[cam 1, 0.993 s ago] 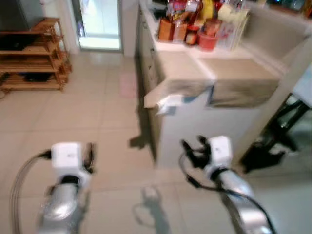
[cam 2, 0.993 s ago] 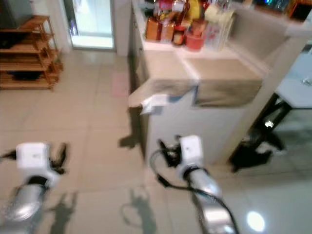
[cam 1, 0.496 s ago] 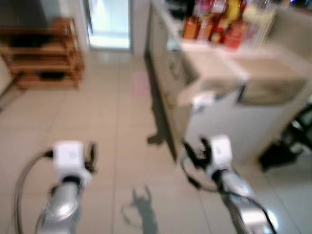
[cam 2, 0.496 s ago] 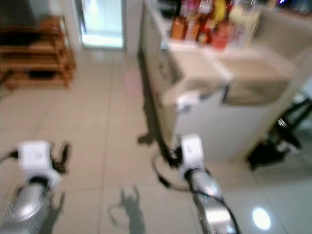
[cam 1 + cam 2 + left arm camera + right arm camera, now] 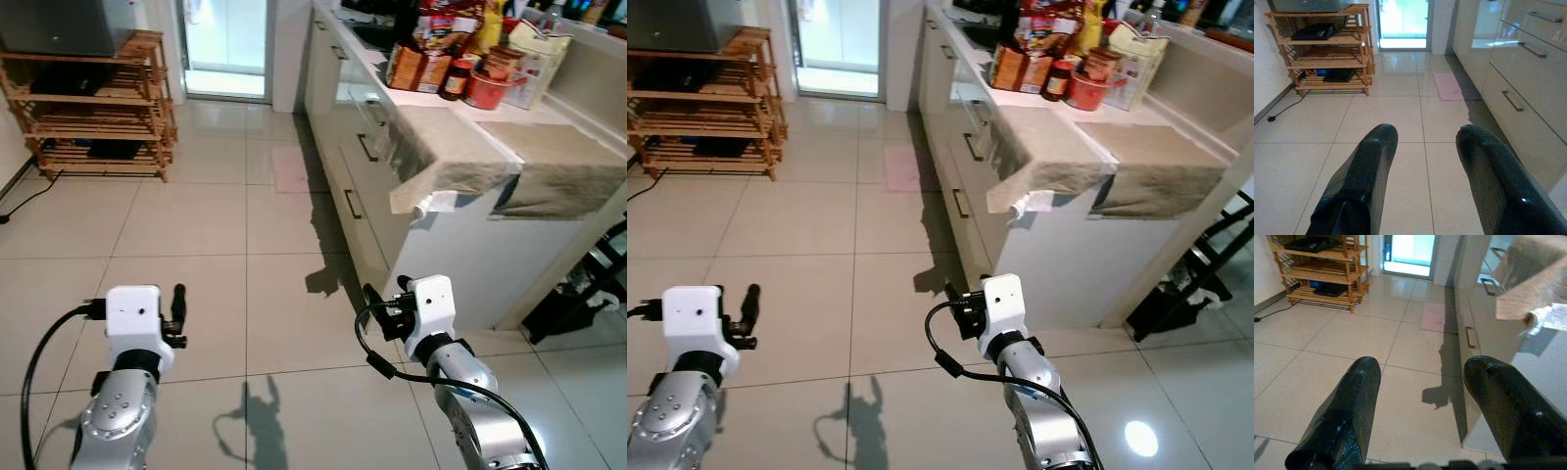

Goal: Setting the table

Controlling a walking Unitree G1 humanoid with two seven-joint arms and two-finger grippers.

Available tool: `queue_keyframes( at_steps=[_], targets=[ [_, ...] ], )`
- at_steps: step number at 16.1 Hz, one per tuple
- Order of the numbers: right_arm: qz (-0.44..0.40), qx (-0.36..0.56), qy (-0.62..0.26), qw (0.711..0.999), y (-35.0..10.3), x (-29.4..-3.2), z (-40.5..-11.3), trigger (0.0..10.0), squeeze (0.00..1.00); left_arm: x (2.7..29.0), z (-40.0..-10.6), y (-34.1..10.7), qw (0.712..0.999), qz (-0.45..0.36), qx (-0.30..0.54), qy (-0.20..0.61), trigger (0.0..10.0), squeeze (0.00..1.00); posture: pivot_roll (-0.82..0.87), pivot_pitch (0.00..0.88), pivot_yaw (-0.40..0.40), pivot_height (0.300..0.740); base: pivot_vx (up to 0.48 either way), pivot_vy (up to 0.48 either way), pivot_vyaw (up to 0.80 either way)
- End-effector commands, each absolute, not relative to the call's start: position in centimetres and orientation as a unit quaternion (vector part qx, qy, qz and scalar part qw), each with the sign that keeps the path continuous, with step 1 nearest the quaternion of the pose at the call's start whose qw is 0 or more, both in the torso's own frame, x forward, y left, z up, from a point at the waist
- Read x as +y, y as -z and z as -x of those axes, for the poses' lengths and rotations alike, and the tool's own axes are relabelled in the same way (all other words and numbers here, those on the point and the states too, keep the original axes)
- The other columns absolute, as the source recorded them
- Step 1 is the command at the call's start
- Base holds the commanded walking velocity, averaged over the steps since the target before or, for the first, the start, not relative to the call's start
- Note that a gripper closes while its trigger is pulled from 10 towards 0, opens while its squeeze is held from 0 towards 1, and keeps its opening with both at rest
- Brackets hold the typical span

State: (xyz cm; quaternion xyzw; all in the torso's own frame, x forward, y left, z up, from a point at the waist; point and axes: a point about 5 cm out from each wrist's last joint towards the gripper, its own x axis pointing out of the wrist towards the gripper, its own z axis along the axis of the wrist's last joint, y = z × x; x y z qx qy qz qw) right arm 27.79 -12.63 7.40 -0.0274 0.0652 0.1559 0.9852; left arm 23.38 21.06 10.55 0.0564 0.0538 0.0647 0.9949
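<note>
My left gripper (image 5: 177, 311) is held high above the tiled floor, open with nothing between its fingers (image 5: 1376, 147). My right gripper (image 5: 382, 302) hangs just in front of the kitchen counter's end, also open and empty, its fingers (image 5: 1359, 382) pointing along the floor beside the cabinets. The counter (image 5: 446, 147) is covered only at its near end by two beige cloths. At its far end stand jars, bottles and packets (image 5: 441, 64) with a red bowl (image 5: 487, 90) among them.
Cabinet drawers with handles (image 5: 364, 147) line the counter's left face. A wooden shelf rack (image 5: 93, 108) stands at the far left by a bright doorway (image 5: 225, 44). A pink mat (image 5: 291, 168) lies on the floor. Black legs of some furniture (image 5: 578, 304) sit at the right.
The whole picture has shifted and sharpened, so the camera has turned and steadied. Both grippers stay in the same pose in front of me.
</note>
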Motion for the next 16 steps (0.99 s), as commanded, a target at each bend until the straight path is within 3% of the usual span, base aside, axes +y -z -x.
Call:
queue_keyframes(
  at_steps=[1, 16],
  targets=[
    [0.034, 0.064, -0.142, 0.987, -7.73, -13.3, -27.84, 10.0, 0.0, 20.66, -23.53, -10.6, 0.995, -0.057, 0.052, -0.058, 10.0, 0.0, 0.05, 0.0, -0.074, 0.74, 0.0, 0.0, 0.0],
    [0.035, 0.084, -0.136, 0.987, -7.81, -12.96, -28.16, 10.0, 0.0, 20.73, -23.65, -10.61, 0.995, -0.062, 0.051, -0.056, 10.0, 0.0, 0.05, 0.0, -0.072, 0.74, 0.0, 0.0, 0.0]
  ],
)
